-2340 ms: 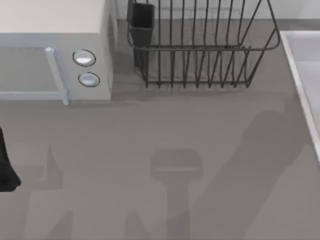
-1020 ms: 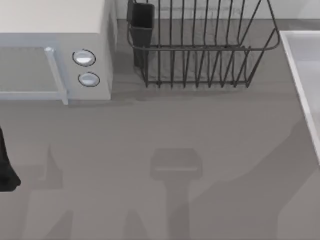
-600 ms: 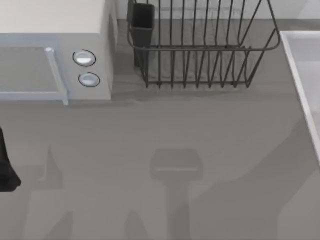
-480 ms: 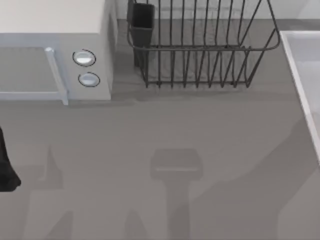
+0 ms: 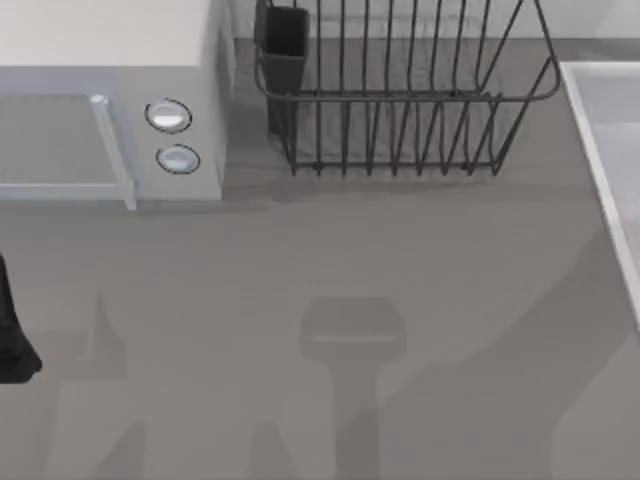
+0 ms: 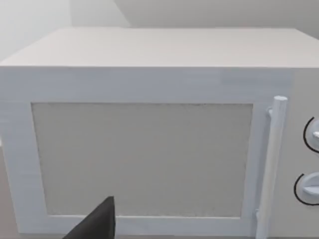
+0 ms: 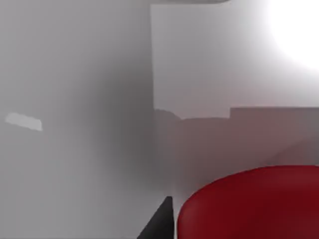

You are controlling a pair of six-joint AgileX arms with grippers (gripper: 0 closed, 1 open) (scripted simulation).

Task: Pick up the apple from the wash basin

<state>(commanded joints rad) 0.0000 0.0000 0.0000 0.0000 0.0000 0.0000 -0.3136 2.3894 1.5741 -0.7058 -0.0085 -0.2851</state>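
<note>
In the right wrist view the apple (image 7: 251, 204) sits very close to the camera, with one dark finger (image 7: 160, 220) of the right gripper just beside it and the pale inner wall of the wash basin (image 7: 75, 124) behind; it seems to lie inside the basin, though I cannot tell whether the gripper is released or clenched on it. In the top view the grey worktop (image 5: 330, 260) stretches away with the basin's raised rim at its right edge, a black part of the left arm (image 5: 12, 335) parked at the left edge, and the white microwave (image 5: 110, 100) and the dark wire dish rack (image 5: 400, 90) farther back. The left wrist view faces the microwave's door with one dark finger (image 6: 97, 224) of the left gripper in front, its grip likewise impossible to tell.
</note>
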